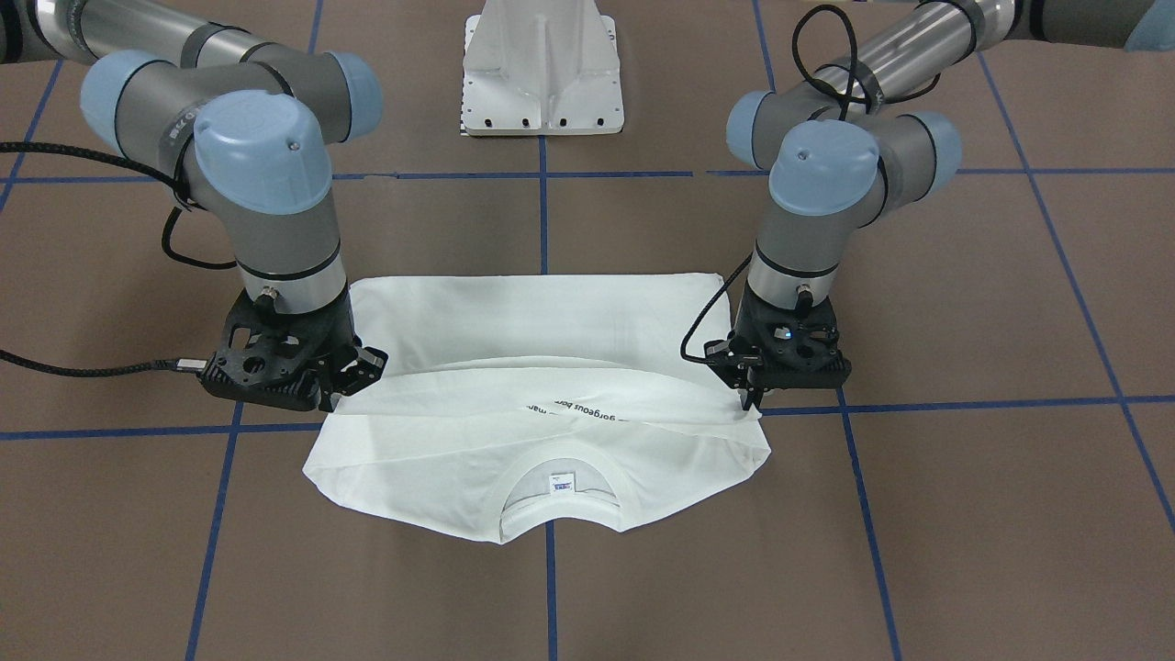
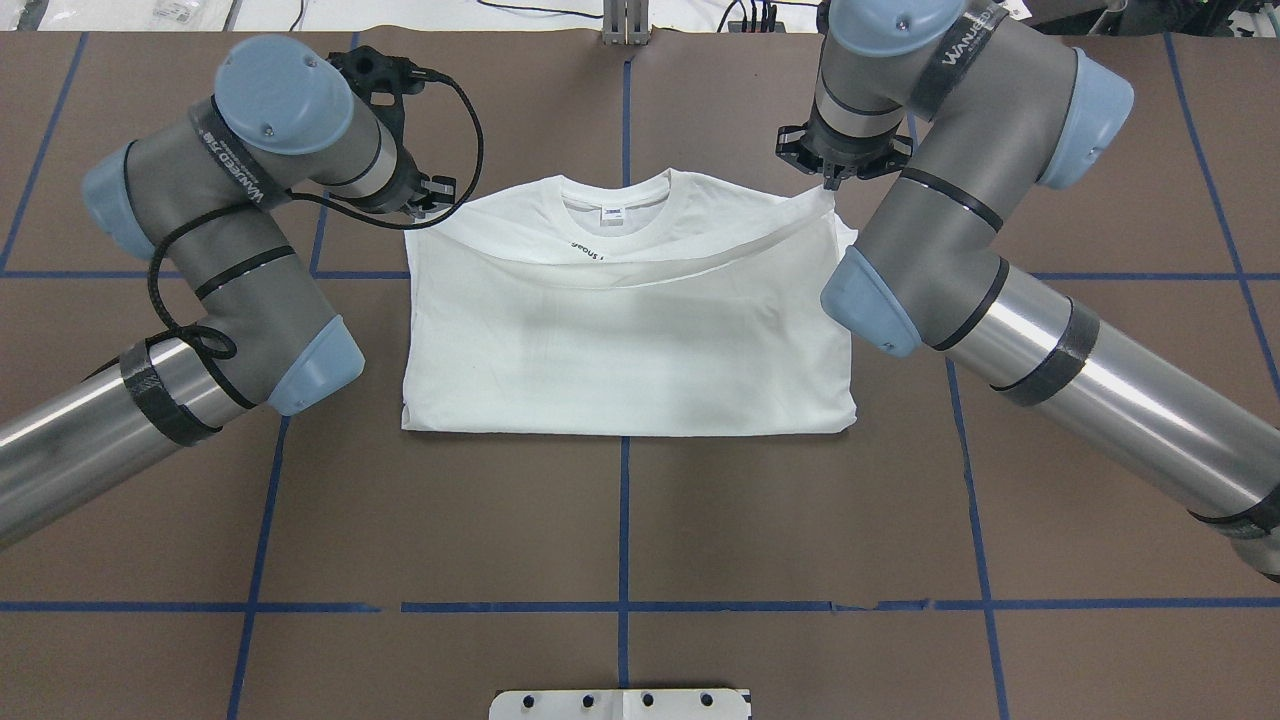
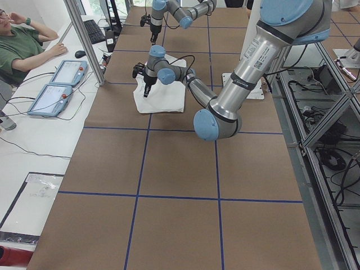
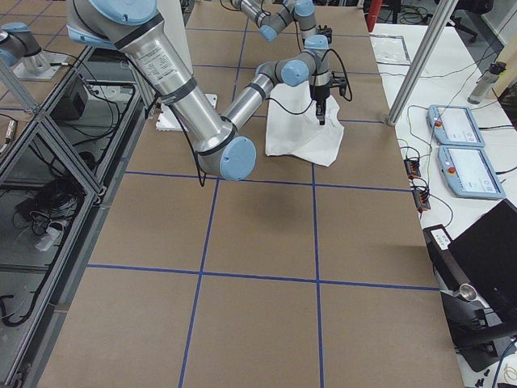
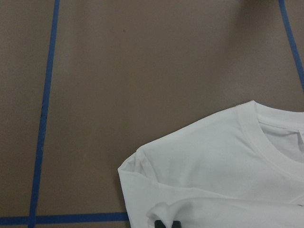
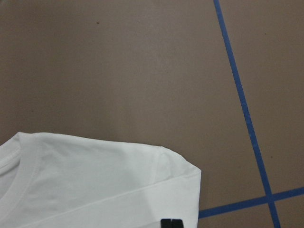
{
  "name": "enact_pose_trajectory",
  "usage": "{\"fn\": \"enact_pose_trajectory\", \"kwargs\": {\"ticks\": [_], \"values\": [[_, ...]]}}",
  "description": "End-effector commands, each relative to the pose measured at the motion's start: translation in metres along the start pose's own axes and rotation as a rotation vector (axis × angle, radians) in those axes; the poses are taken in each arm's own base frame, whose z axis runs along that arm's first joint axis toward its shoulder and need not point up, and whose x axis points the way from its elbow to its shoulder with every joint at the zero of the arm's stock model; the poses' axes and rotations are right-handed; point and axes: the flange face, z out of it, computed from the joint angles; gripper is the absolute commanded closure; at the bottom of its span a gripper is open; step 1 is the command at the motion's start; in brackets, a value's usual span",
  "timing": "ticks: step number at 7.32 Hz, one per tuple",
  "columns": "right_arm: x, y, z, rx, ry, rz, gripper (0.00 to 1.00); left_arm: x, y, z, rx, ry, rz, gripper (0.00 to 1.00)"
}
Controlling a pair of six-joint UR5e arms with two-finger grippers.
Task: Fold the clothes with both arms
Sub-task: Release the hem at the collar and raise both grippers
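white t-shirt (image 2: 620, 340) lay half-folded, flat on the brown counter (image 2: 620, 520), neck label (image 2: 608, 213) showing. left end effector (image 2: 437, 192) and right end effector (image 2: 830, 178) each clenched a corner of the folded-over layer near the shoulders.

The left arm (image 2: 235, 300) and right arm (image 2: 930, 240): grey-and-silver tubes with rounded light-blue joint caps (image 1: 262, 138), each showing a small screw, black bands (image 2: 232, 172) with white lettering, and black braided cables (image 1: 92, 369).

Tabletop (image 2: 620, 520) lies open around the T-shirt (image 2: 620, 340); left arm (image 2: 230, 290) and right arm (image 2: 940, 250) flank it.
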Motion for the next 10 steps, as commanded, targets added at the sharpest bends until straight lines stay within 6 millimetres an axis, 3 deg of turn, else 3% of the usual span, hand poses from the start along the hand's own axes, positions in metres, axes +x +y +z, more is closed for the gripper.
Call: {"fn": "enact_pose_trajectory", "kwargs": {"ticks": [1, 3, 5, 6, 7, 8, 9, 10], "values": [[0.014, -0.025, 0.010, 0.017, 0.015, -0.020, 1.00, -0.003, -0.002, 0.009, 0.001, -0.004, 0.003, 1.00], [0.017, -0.028, 0.024, 0.002, 0.040, -0.011, 1.00, 0.003, -0.006, 0.005, 0.008, 0.003, 0.013, 1.00], [0.021, -0.027, 0.036, -0.010, 0.058, -0.006, 1.00, -0.007, -0.019, -0.003, 0.022, -0.003, 0.039, 1.00], [0.020, -0.027, 0.040, -0.015, 0.064, -0.005, 0.63, -0.008, -0.020, -0.003, 0.024, -0.004, 0.038, 1.00], [0.019, -0.027, 0.042, -0.018, 0.066, -0.002, 0.23, -0.011, -0.023, -0.005, 0.028, -0.006, 0.054, 0.38], [0.018, -0.029, 0.040, -0.018, 0.061, -0.004, 0.00, -0.016, -0.028, -0.009, 0.025, -0.003, 0.100, 0.00], [0.015, -0.032, 0.034, -0.016, 0.052, -0.035, 0.00, -0.028, -0.036, -0.018, 0.002, 0.034, 0.104, 0.00], [0.017, -0.031, 0.036, -0.018, 0.051, -0.060, 0.00, -0.032, -0.029, -0.022, 0.006, 0.080, 0.117, 0.00]]}}
